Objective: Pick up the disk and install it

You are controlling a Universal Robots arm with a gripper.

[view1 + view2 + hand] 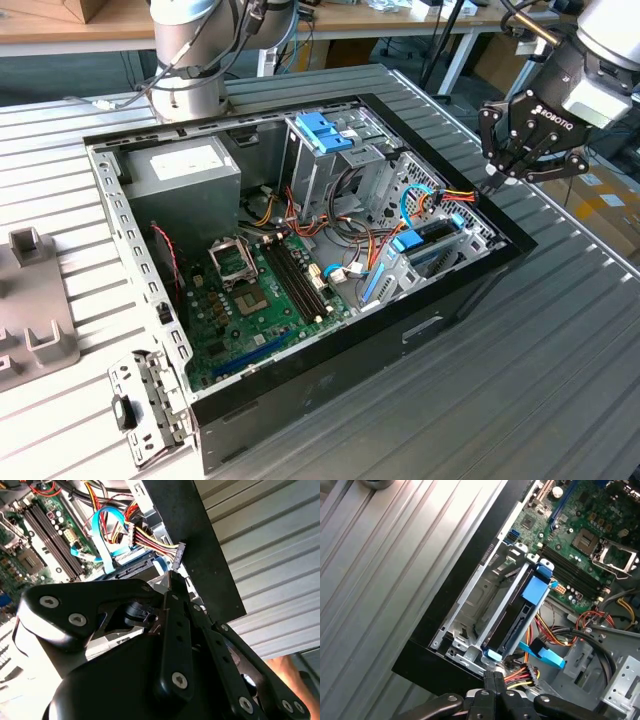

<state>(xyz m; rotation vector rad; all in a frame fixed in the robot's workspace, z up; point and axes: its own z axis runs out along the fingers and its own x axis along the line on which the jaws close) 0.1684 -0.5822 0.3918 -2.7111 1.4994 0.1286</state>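
end effector [497, 178]: we see fingers pinched shut, holding nothing, at the case [470, 285] corner | disk [520, 617]: seated in its bay just inward of the tips, long axis running away from them

Even, bright indoor light falls from above. Pale glare streaks the ribbed metal table [385, 580] in the first wrist view. The open computer case [300, 250] holds soft shadows inside. In the second wrist view the black gripper [172, 587] looms close, dark and slightly blurred, with faint highlights.
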